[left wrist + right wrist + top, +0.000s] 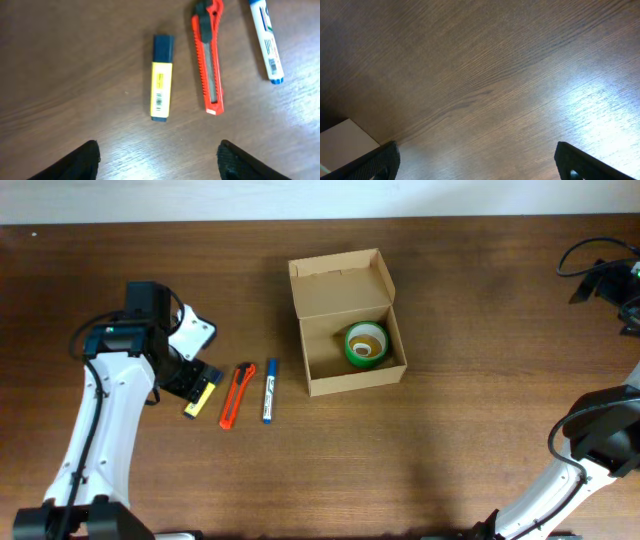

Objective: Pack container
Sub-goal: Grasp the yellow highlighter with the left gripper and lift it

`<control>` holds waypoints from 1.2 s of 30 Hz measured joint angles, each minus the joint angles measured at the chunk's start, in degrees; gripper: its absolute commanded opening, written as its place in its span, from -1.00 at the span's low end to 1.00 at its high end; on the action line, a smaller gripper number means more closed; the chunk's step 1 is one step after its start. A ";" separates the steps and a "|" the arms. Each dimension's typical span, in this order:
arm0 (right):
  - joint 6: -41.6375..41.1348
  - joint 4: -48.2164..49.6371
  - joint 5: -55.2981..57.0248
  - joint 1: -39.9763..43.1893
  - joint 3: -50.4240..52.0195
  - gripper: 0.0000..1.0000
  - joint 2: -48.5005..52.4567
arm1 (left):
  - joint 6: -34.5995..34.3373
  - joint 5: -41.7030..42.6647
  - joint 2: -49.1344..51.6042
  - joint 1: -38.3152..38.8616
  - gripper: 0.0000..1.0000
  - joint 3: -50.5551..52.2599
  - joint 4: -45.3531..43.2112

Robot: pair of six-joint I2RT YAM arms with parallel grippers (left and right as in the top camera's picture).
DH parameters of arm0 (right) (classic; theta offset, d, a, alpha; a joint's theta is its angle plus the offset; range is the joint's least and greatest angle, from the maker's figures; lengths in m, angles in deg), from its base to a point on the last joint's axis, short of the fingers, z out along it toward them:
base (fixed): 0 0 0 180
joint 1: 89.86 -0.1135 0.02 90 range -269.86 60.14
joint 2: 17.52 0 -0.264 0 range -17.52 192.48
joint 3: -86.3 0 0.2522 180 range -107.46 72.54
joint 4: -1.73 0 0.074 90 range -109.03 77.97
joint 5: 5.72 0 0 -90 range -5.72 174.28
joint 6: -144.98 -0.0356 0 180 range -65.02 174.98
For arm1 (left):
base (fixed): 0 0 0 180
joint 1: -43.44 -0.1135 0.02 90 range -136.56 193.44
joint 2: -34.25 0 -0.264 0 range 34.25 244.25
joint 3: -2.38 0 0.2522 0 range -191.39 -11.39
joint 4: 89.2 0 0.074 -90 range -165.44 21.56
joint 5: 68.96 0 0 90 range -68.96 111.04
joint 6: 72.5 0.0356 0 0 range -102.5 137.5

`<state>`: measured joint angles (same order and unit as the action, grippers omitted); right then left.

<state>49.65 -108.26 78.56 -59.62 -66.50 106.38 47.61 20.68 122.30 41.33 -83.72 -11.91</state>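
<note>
The container [330, 285] is a brown cardboard box at table centre, its flap lid open and standing at the far side. A green tape roll [366, 343] lies inside it. A yellow highlighter [199, 399] [161, 76], a red utility knife [236, 395] [208, 55] and a blue-and-white marker [269, 390] [266, 40] lie in a row left of the box. My left gripper [188, 378] [159, 160] is open and empty, hovering just short of the highlighter. My right gripper [612, 280] [477, 160] is open and empty over bare wood at the far right.
The dark wooden table [450, 460] runs to a pale wall strip along the far edge [320, 198]. A pale surface [342, 145] shows at the lower left of the right wrist view. Black cables hang by the right arm [590, 250].
</note>
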 measured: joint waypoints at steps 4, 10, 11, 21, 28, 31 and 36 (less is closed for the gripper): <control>0.00 0.00 -0.02 0.00 0.00 0.99 0.00 | 1.18 -0.02 3.61 0.00 0.40 0.61 -0.46; 0.00 0.00 -0.02 0.00 0.00 0.99 0.00 | 1.84 -0.50 10.32 0.00 0.38 0.68 -2.34; 0.00 0.00 -0.02 0.00 0.00 0.99 0.00 | 1.84 -0.55 11.45 0.00 0.38 0.68 -2.54; 0.00 0.00 -0.02 0.00 0.00 0.99 0.00 | 1.84 -0.72 19.04 0.00 0.38 0.90 -5.95; 0.02 0.00 -0.02 0.00 0.00 0.99 0.00 | 1.84 -1.14 22.32 0.00 0.37 0.90 -8.09; -0.02 0.00 -0.02 0.00 0.00 0.99 0.00 | 1.84 -1.68 24.13 0.00 0.34 0.90 -8.94; -0.02 0.00 -0.02 0.00 0.00 0.99 0.00 | 1.73 -3.02 24.48 0.02 -0.27 0.83 -9.68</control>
<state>49.63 -108.26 78.54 -59.62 -66.50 106.38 49.34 17.67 146.78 41.35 -82.89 -21.60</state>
